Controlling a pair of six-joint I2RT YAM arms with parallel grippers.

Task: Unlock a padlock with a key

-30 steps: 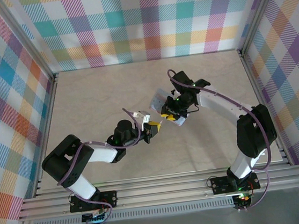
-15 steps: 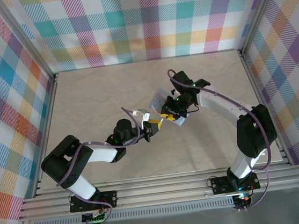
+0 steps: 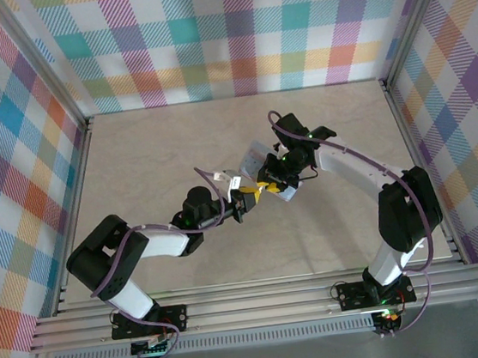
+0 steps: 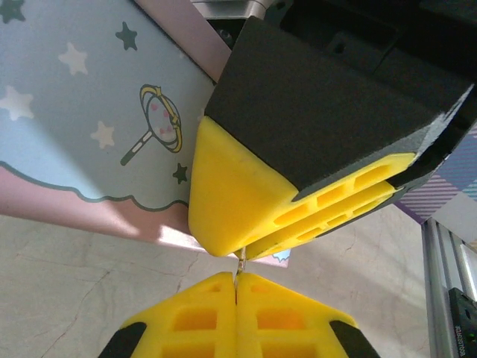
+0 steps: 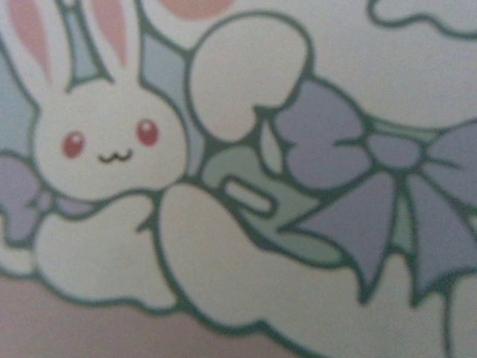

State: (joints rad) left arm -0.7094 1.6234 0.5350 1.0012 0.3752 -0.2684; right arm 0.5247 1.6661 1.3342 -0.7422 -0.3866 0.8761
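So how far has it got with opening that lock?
Done: the left pincer is shut on a thin metal sliver, seemingly the key. In hand: it points at the right pincer's parted tips beside the box. Left: entering the padlock and turning; nothing shows it open.

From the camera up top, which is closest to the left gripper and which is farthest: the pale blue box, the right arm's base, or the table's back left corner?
1. The pale blue box: just beyond the left gripper, in the middle of the table.
2. The right arm's base: at the near edge, on the right.
3. The table's back left corner: farthest, at the far left.
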